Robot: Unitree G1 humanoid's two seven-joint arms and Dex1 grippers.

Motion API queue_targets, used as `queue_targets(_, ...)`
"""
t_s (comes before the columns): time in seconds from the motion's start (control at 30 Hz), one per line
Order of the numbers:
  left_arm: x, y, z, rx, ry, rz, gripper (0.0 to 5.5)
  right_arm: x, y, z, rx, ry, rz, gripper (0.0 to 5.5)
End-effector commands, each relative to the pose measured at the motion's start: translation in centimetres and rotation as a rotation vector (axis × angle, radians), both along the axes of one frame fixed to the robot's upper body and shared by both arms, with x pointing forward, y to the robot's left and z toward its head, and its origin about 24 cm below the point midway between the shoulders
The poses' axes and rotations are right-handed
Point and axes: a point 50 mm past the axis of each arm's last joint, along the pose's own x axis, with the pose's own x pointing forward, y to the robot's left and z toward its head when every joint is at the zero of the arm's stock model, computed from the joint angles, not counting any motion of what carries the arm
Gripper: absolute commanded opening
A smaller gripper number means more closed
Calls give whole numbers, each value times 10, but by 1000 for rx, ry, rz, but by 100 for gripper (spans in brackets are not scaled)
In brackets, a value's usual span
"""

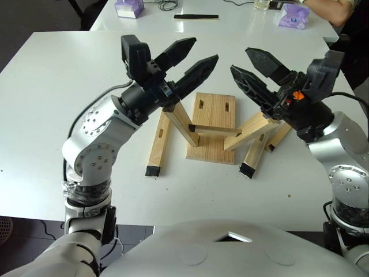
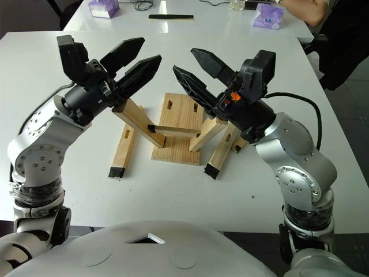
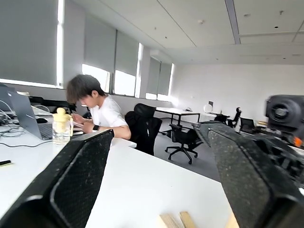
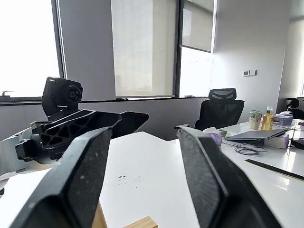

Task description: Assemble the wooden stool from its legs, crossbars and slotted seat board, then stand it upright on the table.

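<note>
I see both arms raised over the broad white table (image 1: 52, 86). The left gripper (image 1: 204, 49) has its two black fingers spread apart with nothing between them. The right gripper (image 1: 241, 60) is likewise spread and empty, its tips facing the left one's across a gap. Below them, the pale wooden slotted seat board (image 1: 212, 112) lies flat near the table's middle. Over it stands a partial frame: a slanted light-wood leg (image 1: 183, 124) joined by a thin wooden crossbar (image 1: 218, 130) to a second slanted leg (image 1: 249, 131). A loose black-capped wooden leg (image 1: 159, 144) lies flat just left of the board. A further black-capped leg (image 1: 255, 156) and one more wooden piece (image 1: 279, 137) lie at its right edge. Behind, a second white table (image 1: 242, 20) carries a purple tissue box (image 1: 129, 8), another purple box (image 1: 293, 15) and a flat black strip (image 1: 196, 17). The wrist views show an office with tall blind-covered windows (image 4: 145, 47), a black swivel chair (image 4: 219, 111) and a pale ceiling (image 3: 190, 28).
</note>
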Motion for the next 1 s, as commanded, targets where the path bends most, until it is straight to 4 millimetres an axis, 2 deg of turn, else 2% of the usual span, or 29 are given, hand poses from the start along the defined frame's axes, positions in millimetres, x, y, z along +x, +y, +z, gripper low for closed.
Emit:
queue_targets(0.03, 11, 0, -2, -73, 129, -8, 369, 7, -1, -2, 58, 48, -5, 255)
queue_targets(0.17, 18, 9, 25, -175, 98, 21, 369, 21, -20, 21, 181, -37, -174, 255)
queue_targets(0.23, 23, 18, 27, -142, 89, 115, 369, 29, -36, 24, 195, -50, -339, 255)
queue_targets(0.33, 29, 37, 14, 62, 25, 353, 369, 32, -59, 17, 146, -35, -605, 255)
queue_targets(0.43, 20, 54, -17, 408, -119, 599, 369, 18, -77, -13, -107, -18, -905, 255)
queue_targets(0.5, 10, 63, -42, 544, -103, 707, 391, 2, -75, -36, -199, 48, -992, 277)
queue_targets(0.6, -7, 55, -73, 649, -88, 723, 444, -22, -57, -65, -353, 109, -988, 328)
queue_targets(0.7, -17, 50, -96, 693, -76, 714, 447, -32, -47, -85, -444, 164, -966, 344)
queue_targets(0.77, -19, 56, -105, 720, -66, 752, 447, -35, -48, -92, -479, 172, -1000, 344)
queue_targets(0.87, -18, 67, -103, 721, -74, 876, 447, -39, -53, -93, -466, 201, -1085, 344)
queue_targets(1.0, -31, 35, -84, 644, -213, 804, 447, -38, -28, -85, -409, 177, -1028, 344)
